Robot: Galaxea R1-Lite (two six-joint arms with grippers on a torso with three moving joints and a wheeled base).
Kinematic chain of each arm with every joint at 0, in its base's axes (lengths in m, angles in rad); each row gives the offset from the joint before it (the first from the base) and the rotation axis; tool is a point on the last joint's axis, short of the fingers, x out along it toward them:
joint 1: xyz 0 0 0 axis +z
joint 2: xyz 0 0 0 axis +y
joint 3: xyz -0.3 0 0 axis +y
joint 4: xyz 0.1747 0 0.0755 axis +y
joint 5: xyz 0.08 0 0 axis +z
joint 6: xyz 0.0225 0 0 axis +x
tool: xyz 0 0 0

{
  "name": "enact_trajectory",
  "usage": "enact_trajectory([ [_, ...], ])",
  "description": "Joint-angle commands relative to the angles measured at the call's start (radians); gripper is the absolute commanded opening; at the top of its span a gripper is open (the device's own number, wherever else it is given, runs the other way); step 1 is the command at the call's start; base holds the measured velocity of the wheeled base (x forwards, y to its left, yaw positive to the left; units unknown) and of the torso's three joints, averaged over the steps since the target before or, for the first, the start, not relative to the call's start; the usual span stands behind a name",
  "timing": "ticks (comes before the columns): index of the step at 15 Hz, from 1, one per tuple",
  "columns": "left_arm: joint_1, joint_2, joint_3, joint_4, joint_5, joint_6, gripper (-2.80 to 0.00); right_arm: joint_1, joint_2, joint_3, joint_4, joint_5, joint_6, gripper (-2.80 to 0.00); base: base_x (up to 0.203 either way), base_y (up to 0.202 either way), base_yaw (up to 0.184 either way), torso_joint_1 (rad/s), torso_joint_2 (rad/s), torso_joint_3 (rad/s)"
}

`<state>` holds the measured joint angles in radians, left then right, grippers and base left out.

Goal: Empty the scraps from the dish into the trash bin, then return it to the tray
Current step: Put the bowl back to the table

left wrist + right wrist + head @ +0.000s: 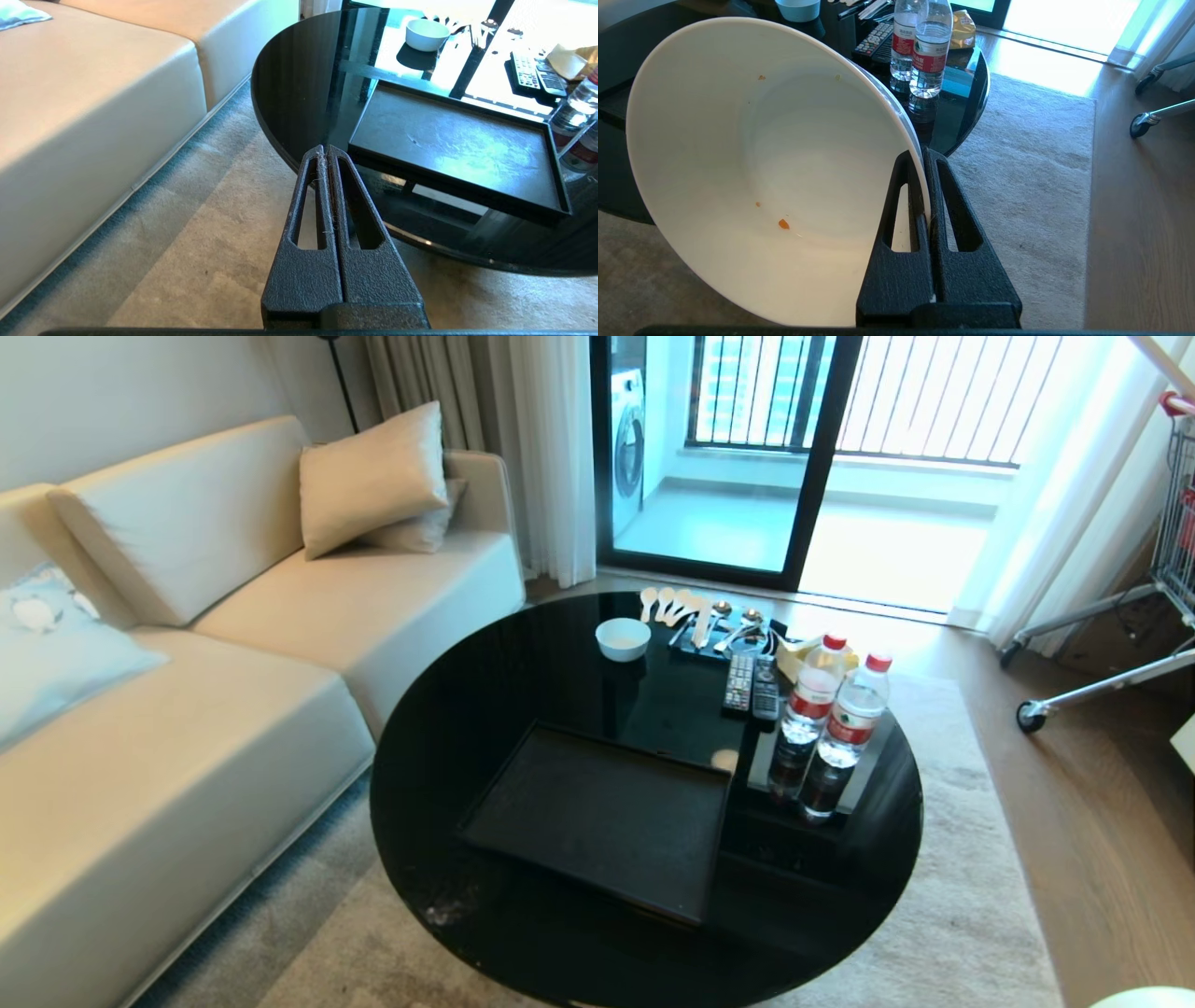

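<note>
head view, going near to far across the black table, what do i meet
tray → water bottles → remotes → small white bowl → spoons

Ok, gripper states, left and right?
Left gripper: closed, empty, beside the table.
Right gripper: closed on the dish rim.

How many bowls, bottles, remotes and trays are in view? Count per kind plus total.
Bowls: 2 (small bowl on table, dish in right hand)
Bottles: 2
Remotes: 2
Trays: 1
Total: 7
</note>
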<state>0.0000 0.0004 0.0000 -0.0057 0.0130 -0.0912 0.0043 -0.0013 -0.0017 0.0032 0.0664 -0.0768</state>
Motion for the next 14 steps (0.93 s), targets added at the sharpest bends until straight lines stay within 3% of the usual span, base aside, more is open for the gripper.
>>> enact_trajectory([
  [1, 0.000, 0.000, 0.000, 0.000, 0.001, -0.001, -2.80, 0.000, 0.001, 0.000, 0.000, 0.001, 0.000, -2.80, 0.106, 0.000, 0.003, 0.012, 0.00, -0.001],
  [14, 0.000, 0.000, 0.000, 0.000, 0.001, -0.001, -2.80, 0.000, 0.001, 0.002, -0.002, 0.001, -0.003, -2.80, 0.000, 0.000, 0.000, 0.000, 0.00, 0.000],
])
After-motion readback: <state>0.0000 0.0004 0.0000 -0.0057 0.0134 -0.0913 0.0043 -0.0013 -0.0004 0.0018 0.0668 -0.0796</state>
